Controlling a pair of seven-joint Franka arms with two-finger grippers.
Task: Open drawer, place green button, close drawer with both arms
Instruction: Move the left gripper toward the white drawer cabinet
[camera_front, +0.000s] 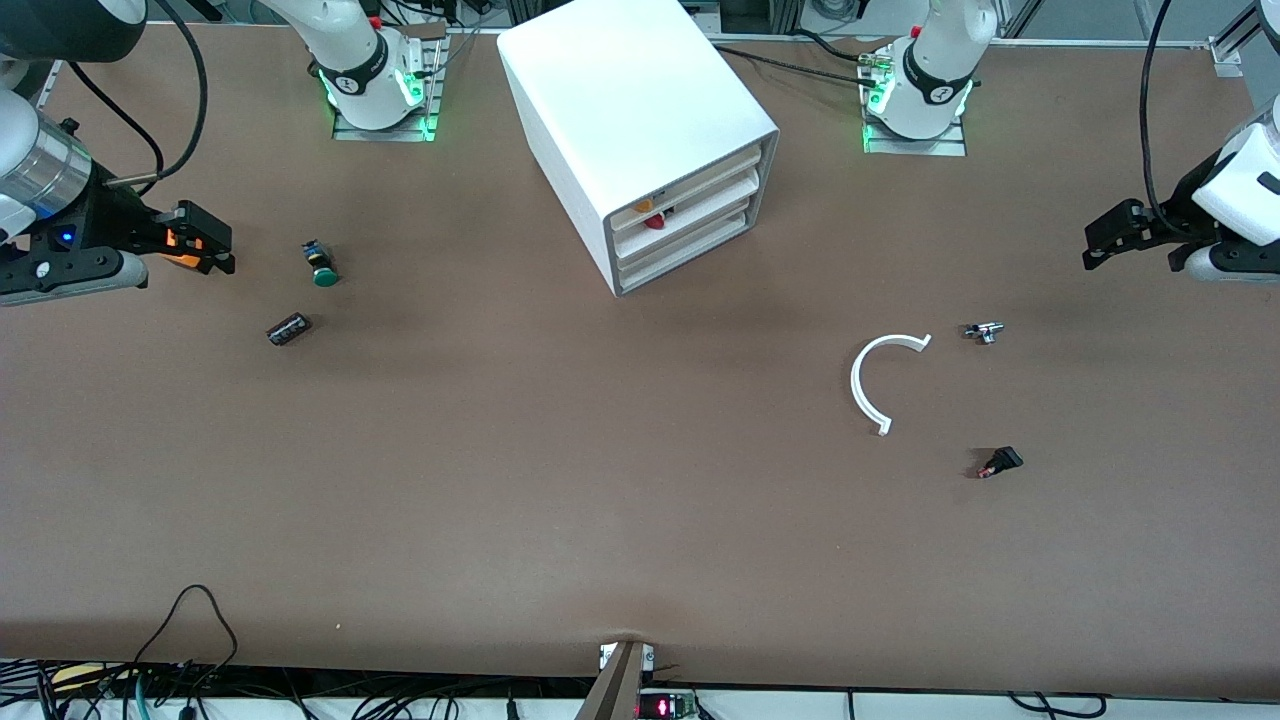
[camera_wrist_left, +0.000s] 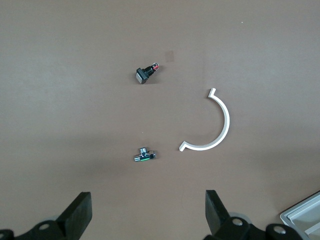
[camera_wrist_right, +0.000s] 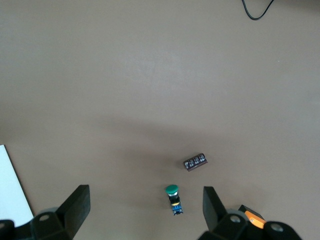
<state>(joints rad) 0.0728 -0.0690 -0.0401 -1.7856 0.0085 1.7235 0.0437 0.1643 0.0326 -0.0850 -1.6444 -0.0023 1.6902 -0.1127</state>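
- Nothing is done yet: the drawer (camera_front: 688, 246), lowest in the cabinet (camera_front: 640, 130), sits shut.
- The button (camera_front: 322, 264) lies on the table (camera_front: 560, 480) toward the right arm's end, near a dark cylinder (camera_front: 288, 328).
- The right gripper (camera_front: 205, 240) hangs empty, fingers spread, near the button.
- The left gripper (camera_front: 1110, 240) waits, spread and empty.
- Opening, placing and closing all remain.

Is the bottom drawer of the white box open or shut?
Shut. The bottom drawer sits flush with the front of the white box, not pulled out.
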